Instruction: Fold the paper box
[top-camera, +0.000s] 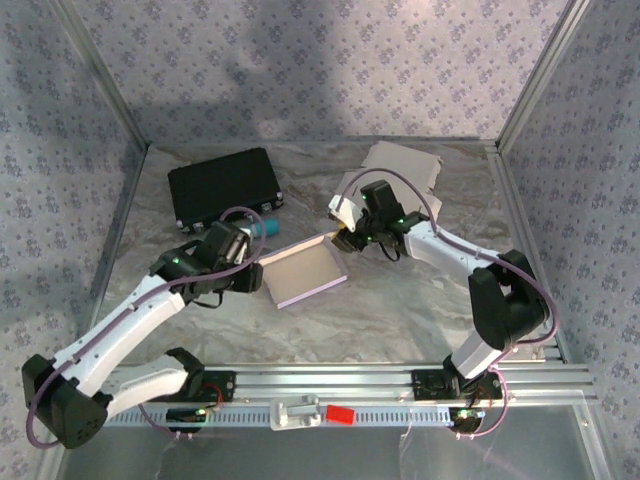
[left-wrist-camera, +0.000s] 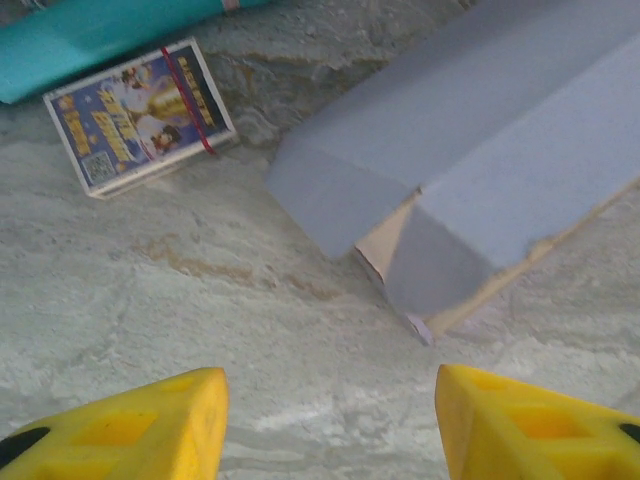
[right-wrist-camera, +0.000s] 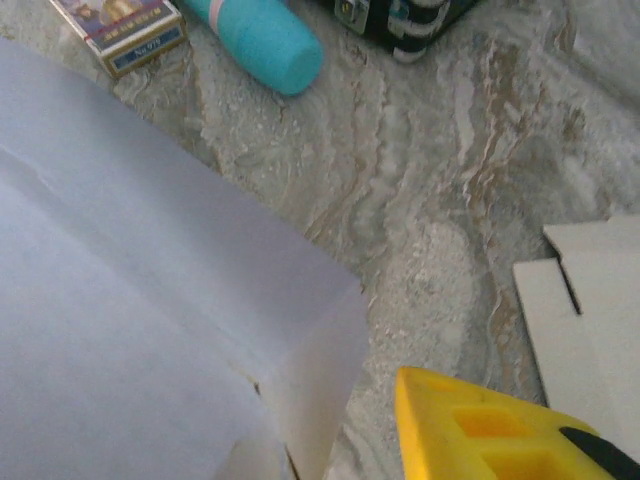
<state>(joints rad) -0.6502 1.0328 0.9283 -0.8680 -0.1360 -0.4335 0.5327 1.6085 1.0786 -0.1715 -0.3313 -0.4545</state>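
Observation:
The paper box (top-camera: 306, 272) lies mid-table, a pale lavender tray with its walls partly raised. In the left wrist view one corner of the box (left-wrist-camera: 470, 170) sits ahead and to the right of my left gripper (left-wrist-camera: 330, 400), whose yellow fingers stand open over bare table, holding nothing. My right gripper (top-camera: 345, 238) hovers at the box's far right corner. Its wrist view has the box wall (right-wrist-camera: 150, 300) close on the left and one yellow finger (right-wrist-camera: 490, 430) beside it with a gap between them. The other finger is hidden behind the wall.
A black case (top-camera: 225, 187) lies at the back left, with a teal tube (top-camera: 268, 228) and a pack of cards (left-wrist-camera: 140, 115) in front of it. Flat cardboard blanks (top-camera: 400, 165) rest at the back right. Metal-framed walls close in the table.

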